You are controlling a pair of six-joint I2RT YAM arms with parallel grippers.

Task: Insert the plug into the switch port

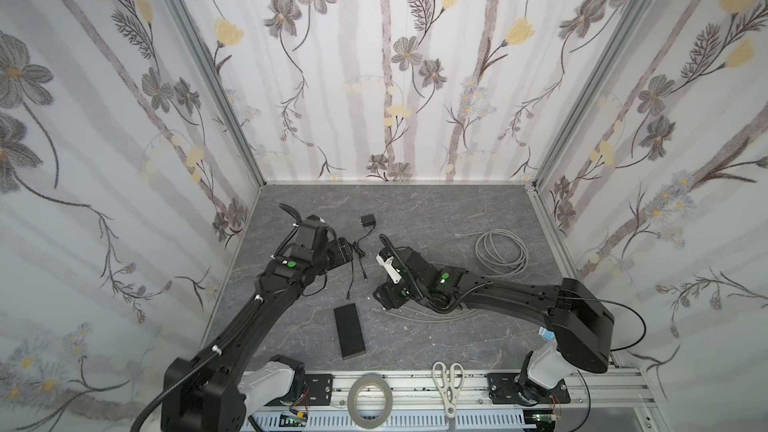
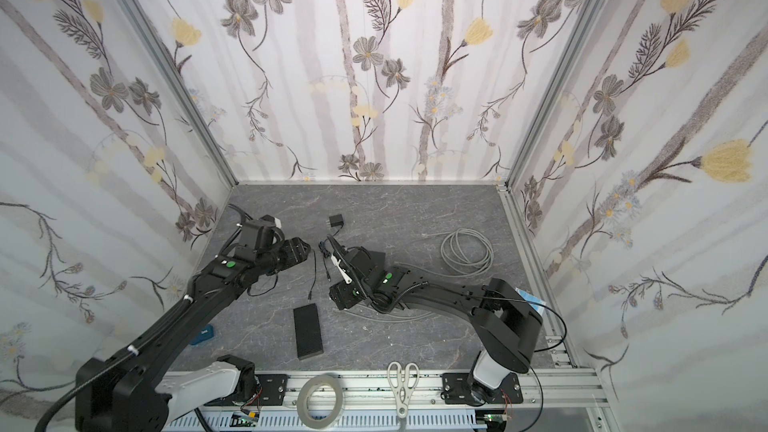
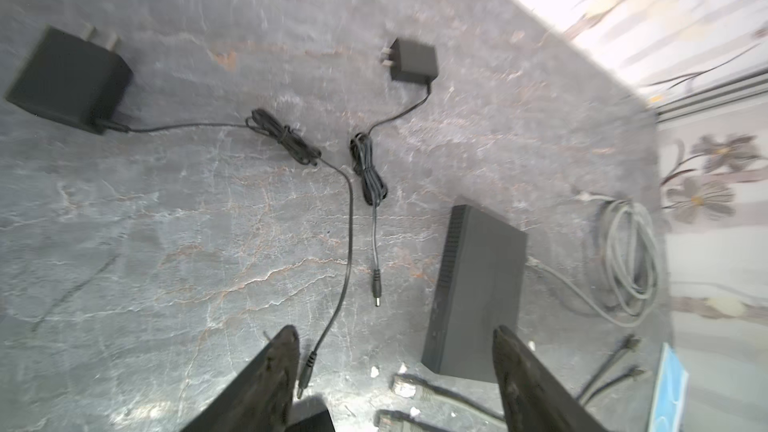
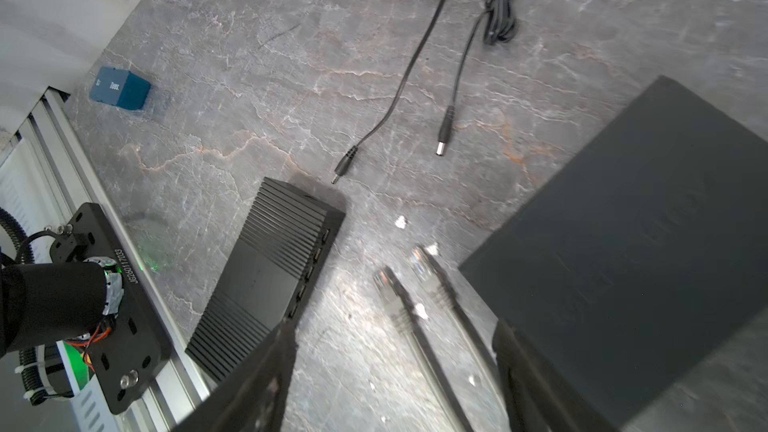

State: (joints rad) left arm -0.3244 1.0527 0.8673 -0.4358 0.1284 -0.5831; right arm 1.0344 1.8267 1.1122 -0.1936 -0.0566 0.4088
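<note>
The switch [image 1: 349, 330] [image 2: 308, 332] is a flat black ribbed box near the table's front; its row of ports [image 4: 312, 261] shows along one side in the right wrist view. Two grey network plugs [image 4: 384, 280] [image 3: 402, 384] lie side by side on the table between the switch [image 4: 270, 272] and a larger black box [image 4: 623, 243]. My right gripper [image 4: 395, 326] [image 1: 384, 297] hangs open just above their cables, touching nothing. My left gripper [image 3: 395, 332] [image 1: 345, 251] is open too, above the table farther back, with a black barrel plug [image 3: 303, 376] beside one finger.
Two black power adapters [image 3: 411, 60] [image 3: 66, 81] trail thin cords ending in barrel plugs [image 4: 444, 130]. A coiled grey cable [image 1: 500, 255] lies at the back right. A blue box [image 2: 203, 334] sits front left. Scissors [image 1: 448, 384] and a tape roll [image 1: 370, 398] rest on the front rail.
</note>
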